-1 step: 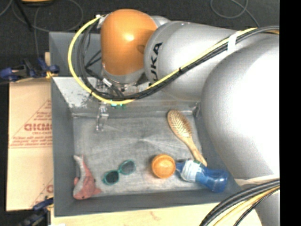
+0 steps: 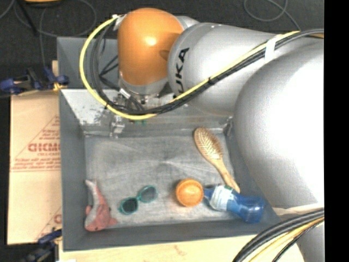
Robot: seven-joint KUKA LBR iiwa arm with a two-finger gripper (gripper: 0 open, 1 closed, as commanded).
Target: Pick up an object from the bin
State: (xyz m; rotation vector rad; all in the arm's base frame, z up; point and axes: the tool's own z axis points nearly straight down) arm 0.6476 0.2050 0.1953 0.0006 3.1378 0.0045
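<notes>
Objects for picking lie mostly along the near side of the grey metal bin (image 2: 152, 157), whose flat floor looks dull and scratched. A wooden hairbrush (image 2: 215, 160) with an oval, bristled head and a slim handle lies slanted at the right wall. Its handle end reaches down to a blue plastic bottle (image 2: 237, 203), which lies on its side in the near right corner with its pale cap pointing left. Just beside the cap sits a round orange cup (image 2: 188, 192) with a hollow inside. Left of the cup, a little apart, lie small teal sunglasses (image 2: 137, 199) with two dark round lenses. In the near left corner rests a soft-looking pink toy (image 2: 98, 212) of irregular shape.

The silver arm (image 2: 245, 64) comes in from the right, with a glossy, rounded orange cover (image 2: 144, 45) at its wrist and a yellow cable (image 2: 83, 59) looping around it. The gripper (image 2: 122, 113) hangs under this cover at the far left of the bin, well apart from all five things. Whether it is open or closed I cannot tell, because the cover hides most of it.
</notes>
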